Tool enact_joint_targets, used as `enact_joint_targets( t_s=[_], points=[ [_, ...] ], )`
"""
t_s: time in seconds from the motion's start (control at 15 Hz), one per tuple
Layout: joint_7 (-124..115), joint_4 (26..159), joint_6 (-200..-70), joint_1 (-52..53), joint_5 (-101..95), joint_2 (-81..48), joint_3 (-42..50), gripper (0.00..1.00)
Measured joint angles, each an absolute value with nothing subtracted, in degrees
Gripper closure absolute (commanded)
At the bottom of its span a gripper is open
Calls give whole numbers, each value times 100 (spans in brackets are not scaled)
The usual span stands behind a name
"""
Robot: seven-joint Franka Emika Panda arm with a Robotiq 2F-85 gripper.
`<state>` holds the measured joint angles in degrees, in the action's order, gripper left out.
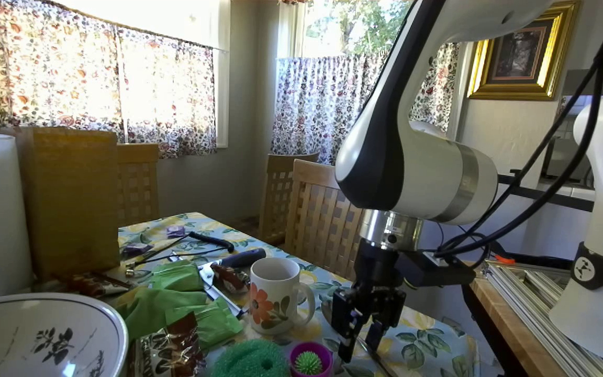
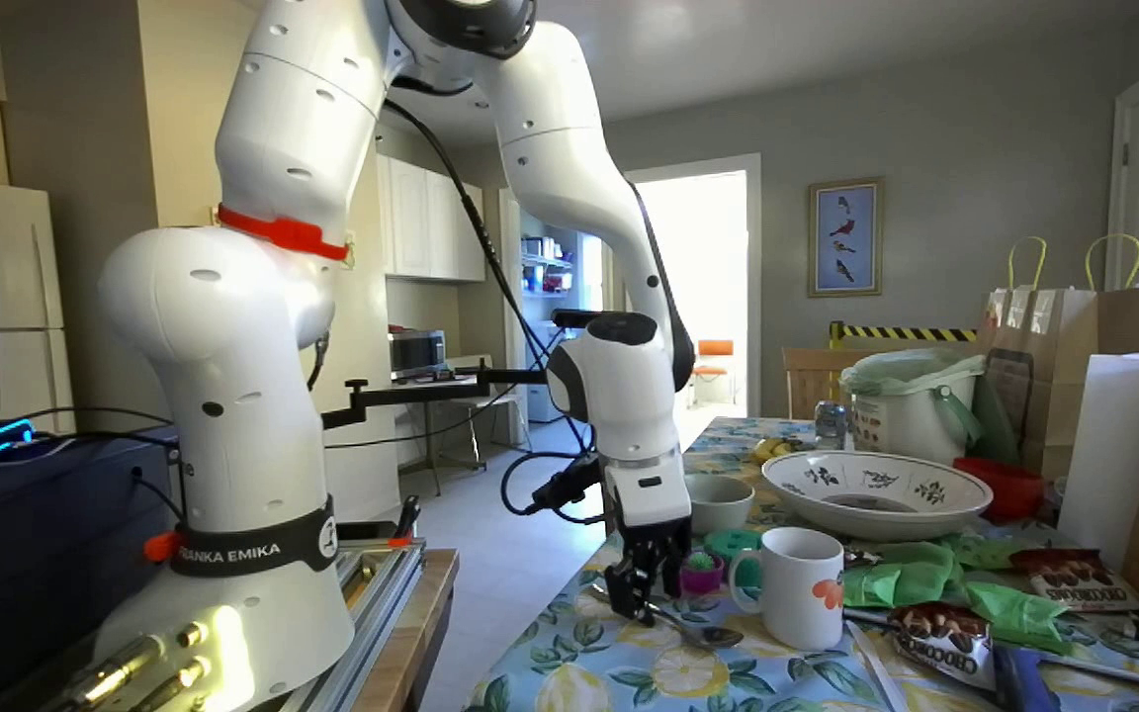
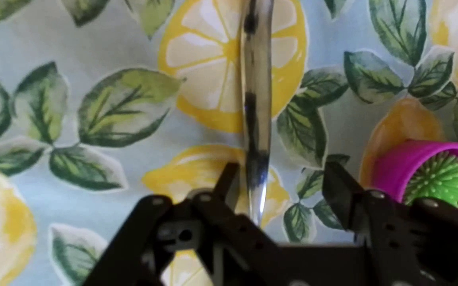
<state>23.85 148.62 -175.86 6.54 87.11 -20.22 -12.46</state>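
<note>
Wrist view: pincer [image 3: 281, 184] straddles spoon handle [image 3: 257, 99], fingers apart, one closer to it; magenta cup [image 3: 390, 169] with green bristles [image 3: 440, 178] stands near.

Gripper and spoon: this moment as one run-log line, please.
gripper: open, straddling spoon | spoon: on tablecloth, not gripped | touch: cannot tell | nearby: purple cup

The tabletop [image 2: 555, 667] under a light-blue lemon-print cloth [image 3: 133, 43] carries a silver metal spoon [image 3: 257, 99] toward its robot-side edge, with a magenta cylindrical cup [image 3: 394, 167] and white flower-painted mug [image 2: 799, 593] farther in.
</note>
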Motion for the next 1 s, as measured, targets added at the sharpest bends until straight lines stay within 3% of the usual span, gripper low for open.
enact_joint_targets(
  t_s=[0.33,0.53,1.0],
  points=[
    [2375,14847,-17586,654,8711,-2022,-1245,82],
    [2372,14847,-17586,654,8711,-2022,-1244,100],
    [2344,14836,-17590,655,8711,-2022,-1243,98]
  ],
)
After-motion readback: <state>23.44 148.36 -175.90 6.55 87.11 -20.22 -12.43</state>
